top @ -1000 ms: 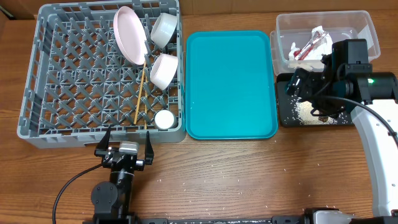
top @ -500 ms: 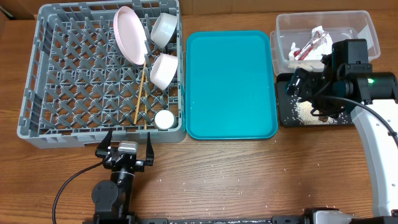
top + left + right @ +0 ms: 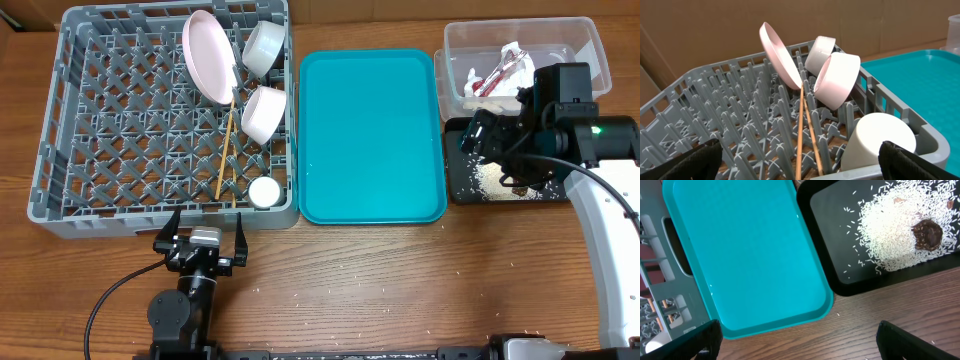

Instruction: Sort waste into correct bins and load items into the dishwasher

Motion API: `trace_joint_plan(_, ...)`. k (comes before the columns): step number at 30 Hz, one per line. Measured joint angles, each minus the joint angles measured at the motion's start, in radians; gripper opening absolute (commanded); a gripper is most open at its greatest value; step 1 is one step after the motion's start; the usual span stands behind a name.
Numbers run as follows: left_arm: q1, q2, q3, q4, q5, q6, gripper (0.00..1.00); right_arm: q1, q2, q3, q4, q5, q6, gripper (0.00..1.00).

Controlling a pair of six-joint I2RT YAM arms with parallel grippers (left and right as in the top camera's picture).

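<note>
grey rack (image 3: 120, 150); teal tray (image 3: 370, 135); white rice (image 3: 900, 230)

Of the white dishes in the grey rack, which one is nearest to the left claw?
The small white cup, in the rack's near right corner just ahead of the left claw. The two bowls and the plate sit farther back.

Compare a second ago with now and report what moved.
Nothing visibly changed. The left gripper is open before the dish rack, the right gripper open near the black tray; plate, bowls, cup, chopsticks and wrapper lie as they did.
</note>
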Motion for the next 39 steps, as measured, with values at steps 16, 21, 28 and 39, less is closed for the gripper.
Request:
trace_joint_plan(16, 0.000, 0.000, 0.000, 0.000, 0.000, 0.000, 1.00, 0.000, 0.000, 0.000, -0.032, 0.001, 0.000, 1.00)
trace_joint_plan(21, 0.000, 0.000, 0.000, 0.000, 0.000, 0.000, 1.00, 0.000, 0.000, 0.000, -0.003, -0.001, -0.032, 1.00)
trace_joint_plan(28, 0.000, 0.000, 0.000, 0.000, 0.000, 0.000, 1.00, 0.025, -0.006, 0.000, 0.093, -0.020, -0.193, 1.00)
trace_joint_plan(39, 0.000, 0.000, 0.000, 0.000, 0.000, 0.000, 1.00, 0.057, -0.229, -0.005, 0.301, -0.027, -0.372, 1.00)
